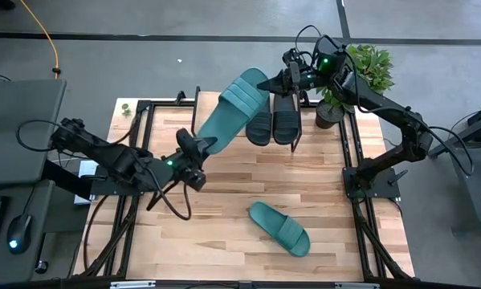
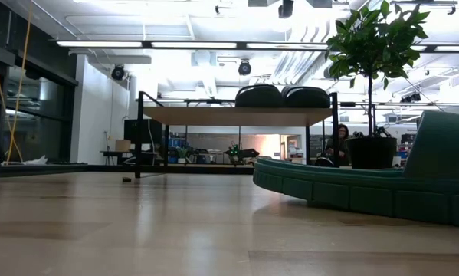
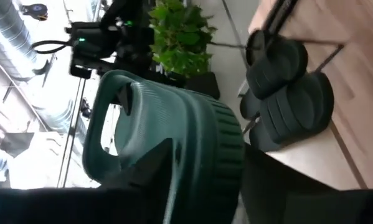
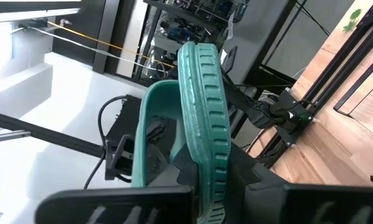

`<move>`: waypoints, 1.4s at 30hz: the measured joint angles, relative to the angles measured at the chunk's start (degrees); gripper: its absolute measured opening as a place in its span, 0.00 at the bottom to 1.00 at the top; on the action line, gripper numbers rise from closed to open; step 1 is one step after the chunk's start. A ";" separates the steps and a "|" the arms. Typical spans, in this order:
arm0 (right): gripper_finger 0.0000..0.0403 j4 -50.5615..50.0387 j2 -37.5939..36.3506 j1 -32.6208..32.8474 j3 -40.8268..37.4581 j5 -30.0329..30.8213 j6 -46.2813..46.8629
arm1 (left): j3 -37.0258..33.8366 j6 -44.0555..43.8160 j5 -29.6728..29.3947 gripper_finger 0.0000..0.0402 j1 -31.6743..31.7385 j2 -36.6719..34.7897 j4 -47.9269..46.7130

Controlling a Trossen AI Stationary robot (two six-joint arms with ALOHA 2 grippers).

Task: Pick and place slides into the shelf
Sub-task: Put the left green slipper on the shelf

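One teal slide (image 1: 236, 108) hangs in the air over the shelf's left part, held at both ends. My left gripper (image 1: 198, 148) is shut on its heel end, and my right gripper (image 1: 279, 79) is shut on its toe end by the strap. The shelf (image 2: 237, 115) stands at the table's far edge. Two black slides (image 1: 274, 120) lie side by side on its wooden top board (image 2: 214, 116). The second teal slide (image 1: 279, 227) lies flat, sole down, on the table near the front; in the low view it fills the right foreground (image 2: 352, 190). My left gripper pinches the teal slide's heel end (image 3: 192, 180) between its two fingers, one on the ridged sole and one on the footbed side. It comes slanting from the table's near left. The slide is lifted clear and rises away from the fingers toward the far right. My right gripper pinches the slide's toe end (image 4: 205, 180) between its two fingers, beside the strap (image 4: 150, 118). The fingers come roughly level from the table's right. The sole lies roughly flat between them, clear of the shelf.
A potted plant (image 1: 360, 72) stands at the table's far right corner, behind my right arm. Black frame rails (image 1: 348, 144) run along the table's sides. Bare wood (image 1: 224, 193) lies between the shelf and the loose teal slide.
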 joint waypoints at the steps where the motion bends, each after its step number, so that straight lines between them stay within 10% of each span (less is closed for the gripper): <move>1: 0.03 -0.02 0.00 0.00 0.00 0.00 0.00 | -0.08 0.59 -0.73 0.34 0.00 0.16 -0.10; 7: 0.04 -0.39 0.02 0.00 0.00 0.37 -0.13 | -0.05 3.49 -4.04 0.12 0.00 0.03 2.37; 42: 0.44 12.13 0.00 -3.28 9.27 14.66 -9.60 | -0.05 -3.23 -12.79 0.13 1.63 3.32 5.24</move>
